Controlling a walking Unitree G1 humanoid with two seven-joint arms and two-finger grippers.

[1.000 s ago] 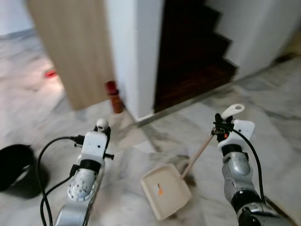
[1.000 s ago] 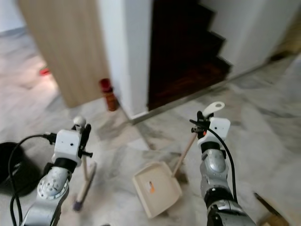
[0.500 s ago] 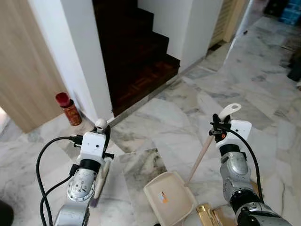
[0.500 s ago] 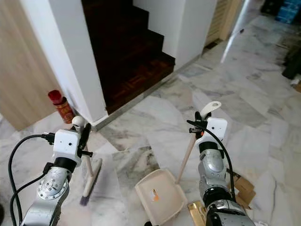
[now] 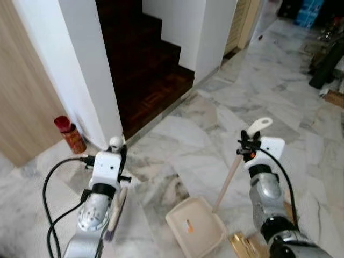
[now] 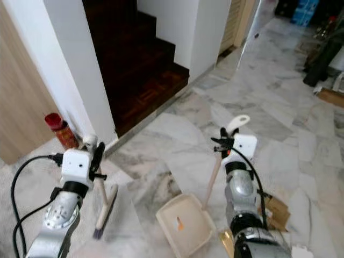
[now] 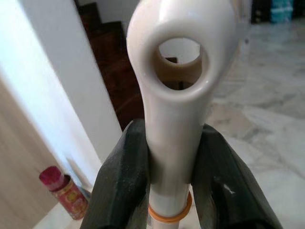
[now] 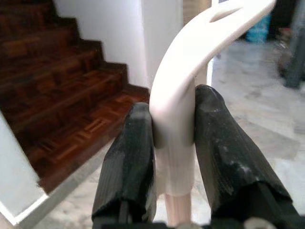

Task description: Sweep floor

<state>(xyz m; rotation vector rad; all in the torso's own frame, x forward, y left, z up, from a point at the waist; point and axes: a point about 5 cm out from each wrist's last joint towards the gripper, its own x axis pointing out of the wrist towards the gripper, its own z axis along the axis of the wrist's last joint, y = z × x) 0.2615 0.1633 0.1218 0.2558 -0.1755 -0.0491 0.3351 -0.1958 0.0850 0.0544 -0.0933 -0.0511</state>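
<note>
We can read no writing anywhere — the red cylindrical can with a patterned label [image 5: 70,134] standing on the floor beside the white wall corner [image 5: 88,75] is too small and blurred for its print to be made out, and the small orange mark [image 5: 188,227] inside the pan is only a smudge.

Our left gripper [image 7: 167,167] pinches the cream plastic handle of the short broom [image 7: 175,90], both black fingers [image 7: 125,176] pressed flat against the shaft just below its hanging hole, with an orange ring around the shaft lower down. The broom hangs down from that grip, and its dark bristle head [image 6: 103,215] rests on the grey-veined marble floor [image 5: 215,118].

Our right gripper [image 8: 172,143] is clamped the same way on the curved cream handle of the long-handled dustpan [image 8: 190,57]. The dustpan's beige tray [image 5: 196,226] sits flat on the floor, between the two arms and nearer the right one.

Ahead, dark wooden stairs [image 5: 145,64] rise between white walls — a light wood door panel [image 5: 24,91] stands to the left.
</note>
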